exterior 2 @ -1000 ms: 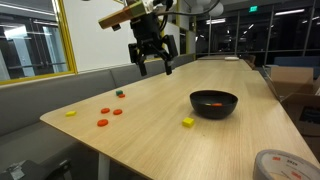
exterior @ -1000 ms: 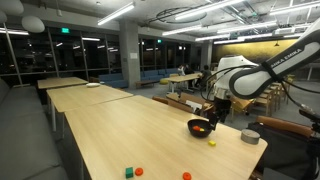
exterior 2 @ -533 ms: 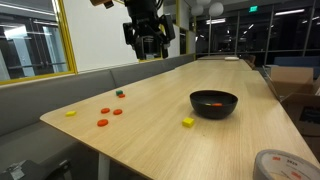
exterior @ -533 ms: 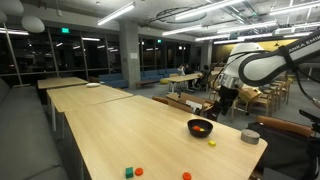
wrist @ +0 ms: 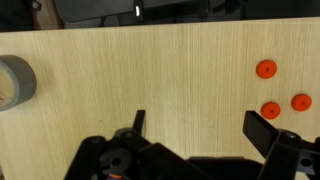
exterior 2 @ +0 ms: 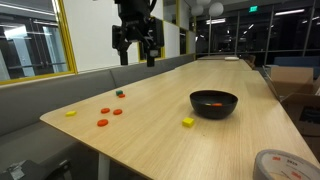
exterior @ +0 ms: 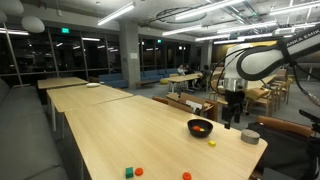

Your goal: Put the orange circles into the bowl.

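Orange circles [exterior 2: 106, 111], three of them, lie loose on the counter [exterior 2: 150, 125] in an exterior view, grouped close together near its edge and well apart from the bowl [exterior 2: 214, 112]. None of the three touches another. A small green block [exterior 2: 120, 94] sits just beyond them, and a yellow piece [exterior 2: 70, 113] lies off to one side, nearer the corner.

Up high hangs the tool [exterior 2: 135, 58], clear of the counter, jaws spread wide and nothing between them. It is released, plainly empty. From the wrist view the same story: the two dark fingers [wrist: 262, 128] stand far apart at the bottom of the picture, with bare wood grain between them, and the orange circles [wrist: 265, 69] show off to the right, outside the gap. At the far left of that view is a grey tape roll [wrist: 15, 82].

The bowl is black and shallow, standing upright in the middle of the counter with something orange-red glowing inside (too small to tell what). A yellow block [exterior 2: 187, 122] rests just beside it, not touching. In an exterior view from farther back, the tool [exterior: 232, 110] hangs to the right of the bowl [exterior: 200, 133], with the tape roll [exterior: 250, 136] near the counter's end.
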Controlling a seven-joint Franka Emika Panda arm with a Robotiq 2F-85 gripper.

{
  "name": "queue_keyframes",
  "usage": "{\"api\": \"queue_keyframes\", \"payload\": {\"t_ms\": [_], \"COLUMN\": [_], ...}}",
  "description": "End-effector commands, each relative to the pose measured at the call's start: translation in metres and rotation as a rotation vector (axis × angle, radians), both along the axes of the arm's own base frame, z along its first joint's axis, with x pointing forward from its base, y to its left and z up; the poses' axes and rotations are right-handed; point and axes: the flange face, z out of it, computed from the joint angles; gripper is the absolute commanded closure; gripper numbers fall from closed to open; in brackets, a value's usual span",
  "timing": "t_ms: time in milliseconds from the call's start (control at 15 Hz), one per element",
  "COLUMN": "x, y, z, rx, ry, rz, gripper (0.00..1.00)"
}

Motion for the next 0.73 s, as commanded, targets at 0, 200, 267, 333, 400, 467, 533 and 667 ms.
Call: {"api": "queue_keyframes", "payload": {"t_ms": [0, 200, 267, 333, 400, 467, 533, 667], "x": [0.0034, -0.0014, -0.0012, -0.0008, -0.0007, -0.0006, -0.0006, -0.0006], "y": [0.0000, -0.0002, -0.0003, -0.0004, -0.0004, -0.0004, -0.0004, -0.0004], "z": [0.0079, 0.0002, 0.0002, 0.0003, 0.0002, 0.0001, 0.0000, 0.0000], "rx": [0.014, 0.003, 0.003, 0.003, 0.003, 0.003, 0.003, 0.003], "ry": [0.036, 0.033, 0.037, 0.038, 0.039, 0.039, 0.040, 0.040], "rz": [-0.017, -0.002, -0.003, -0.003, -0.003, -0.003, -0.003, -0.003], "gripper": [0.00, 0.00, 0.00, 0.00, 0.00, 0.00, 0.00, 0.00]}}
